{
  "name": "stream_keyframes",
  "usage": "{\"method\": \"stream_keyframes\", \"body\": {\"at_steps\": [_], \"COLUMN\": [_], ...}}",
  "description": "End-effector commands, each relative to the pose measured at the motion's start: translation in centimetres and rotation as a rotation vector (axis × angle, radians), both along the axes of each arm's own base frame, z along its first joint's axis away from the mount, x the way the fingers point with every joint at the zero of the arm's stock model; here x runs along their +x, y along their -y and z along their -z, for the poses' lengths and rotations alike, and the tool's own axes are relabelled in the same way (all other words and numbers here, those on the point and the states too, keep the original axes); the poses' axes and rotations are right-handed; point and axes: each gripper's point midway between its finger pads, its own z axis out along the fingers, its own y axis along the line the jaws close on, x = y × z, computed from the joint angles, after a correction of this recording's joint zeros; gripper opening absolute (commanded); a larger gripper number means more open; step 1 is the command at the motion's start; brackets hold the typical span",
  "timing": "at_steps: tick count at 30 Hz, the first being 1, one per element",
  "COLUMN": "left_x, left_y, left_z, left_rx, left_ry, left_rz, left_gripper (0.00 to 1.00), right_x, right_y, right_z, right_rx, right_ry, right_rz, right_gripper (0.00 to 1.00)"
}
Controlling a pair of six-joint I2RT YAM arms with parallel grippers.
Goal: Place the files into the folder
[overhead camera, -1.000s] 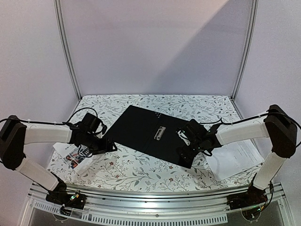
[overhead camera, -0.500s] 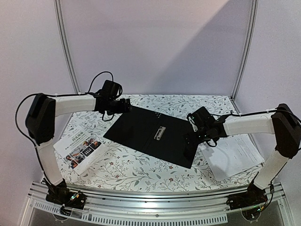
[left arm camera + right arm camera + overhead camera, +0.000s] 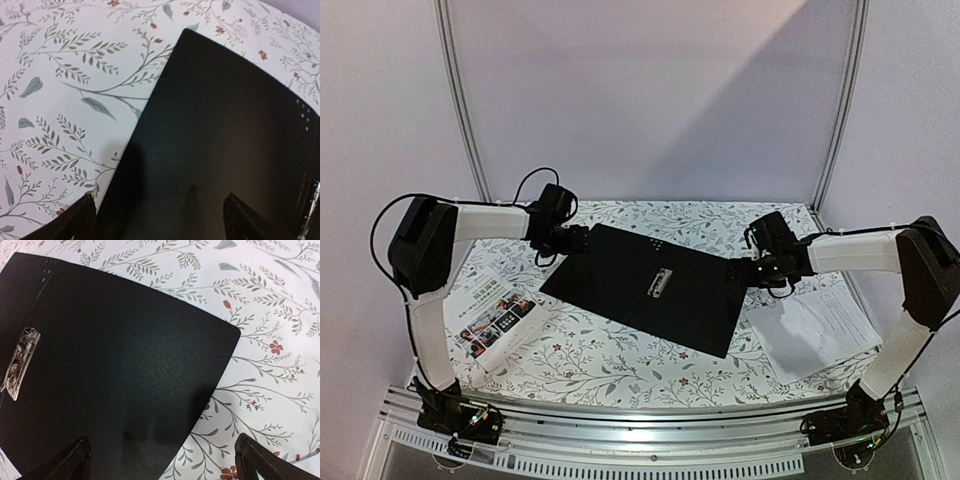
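Observation:
The folder [image 3: 640,290] lies open and flat in the middle of the table, black inside up, with its metal clip [image 3: 662,282] near the centre. My left gripper [image 3: 578,240] is open and empty just above the folder's far-left corner [image 3: 225,140]. My right gripper [image 3: 745,270] is open and empty over the folder's right corner [image 3: 110,365]. The files lie outside the folder. A leaflet with colour photos [image 3: 492,310] is on the near left. White text sheets [image 3: 815,335] are on the near right. The clip also shows in the right wrist view [image 3: 20,362].
The table carries a floral-patterned cloth [image 3: 610,365]. Metal frame posts [image 3: 465,110] stand at the back corners before a plain wall. An aluminium rail [image 3: 650,440] runs along the near edge, with both arm bases on it.
My left gripper has swung from the near-left side by the leaflet up to the folder's far-left corner. My right gripper has moved away along the folder's right edge to its right corner. The folder lies unmoved.

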Motion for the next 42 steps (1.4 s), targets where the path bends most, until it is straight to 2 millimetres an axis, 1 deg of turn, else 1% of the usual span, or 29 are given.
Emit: {"method": "stream_keyframes", "body": {"at_steps": [1,4,7,10,12,15,18,21,23,25,28,29,33,36,39,42], "left_x": [-1.3,-1.3,-1.3,-1.6,-1.7,-1.8,-2.3,-3.0,-4.1,-5.6,-7.7,-8.3,-10.4,-11.7,-13.3,-15.3], "left_y": [-2.4,-3.0,-2.6,-2.0,-2.0,-2.5,-2.9,-3.1,-2.6,-1.5,-0.2,0.1,1.0,1.7,2.4,2.6], "left_z": [1.1,1.7,2.7,4.3,4.9,5.3,5.8,6.0,6.4,6.4,6.2,6.1,5.3,4.9,4.5,4.8], "left_rx": [-0.007,0.009,-0.014,-0.068,-0.076,-0.056,-0.030,-0.022,-0.047,-0.088,-0.119,-0.127,-0.182,-0.198,-0.211,-0.234], "left_ry": [-0.063,-0.077,-0.111,-0.175,-0.195,-0.199,-0.223,-0.241,-0.267,-0.289,-0.305,-0.307,-0.299,-0.296,-0.293,-0.304], "left_rz": [-0.004,0.005,0.050,0.094,0.095,0.078,0.082,0.087,0.104,0.140,0.184,0.192,0.200,0.215,0.231,0.231], "left_gripper": [0.89,0.89,0.88,0.87,0.86,0.85,0.85,0.85,0.84,0.84,0.83,0.83,0.82,0.82,0.81,0.81], "right_x": [0.1,0.2,0.3,0.5,0.6,1.0,1.9,2.8,3.4,4.1,5.4,5.9,7.6,7.9,7.7,7.3], "right_y": [-1.0,-1.3,-1.5,-1.7,-2.0,-2.3,-2.7,-3.9,-4.3,-4.6,-4.8,-4.6,-4.0,-3.1,-2.4,-2.1], "right_z": [1.9,2.5,2.9,3.5,4.0,4.4,4.4,4.0,4.4,4.6,4.2,4.5,4.6,5.2,5.8,6.1], "right_rx": [0.029,0.034,0.034,0.030,0.041,0.047,0.062,0.097,0.096,0.092,0.079,0.058,0.008,-0.009,-0.019,-0.027], "right_ry": [-0.066,-0.091,-0.105,-0.122,-0.132,-0.137,-0.114,-0.114,-0.122,-0.112,-0.083,-0.080,-0.058,-0.067,-0.087,-0.090], "right_rz": [-0.009,-0.013,-0.015,-0.023,-0.026,-0.022,-0.020,-0.040,-0.045,-0.049,-0.049,-0.045,-0.030,-0.021,-0.015,-0.015], "right_gripper": [0.99,0.99,0.99,0.99,0.99,0.99,0.99,0.99,0.99,0.99,0.99,0.99,0.99,0.99,0.99,0.99]}}
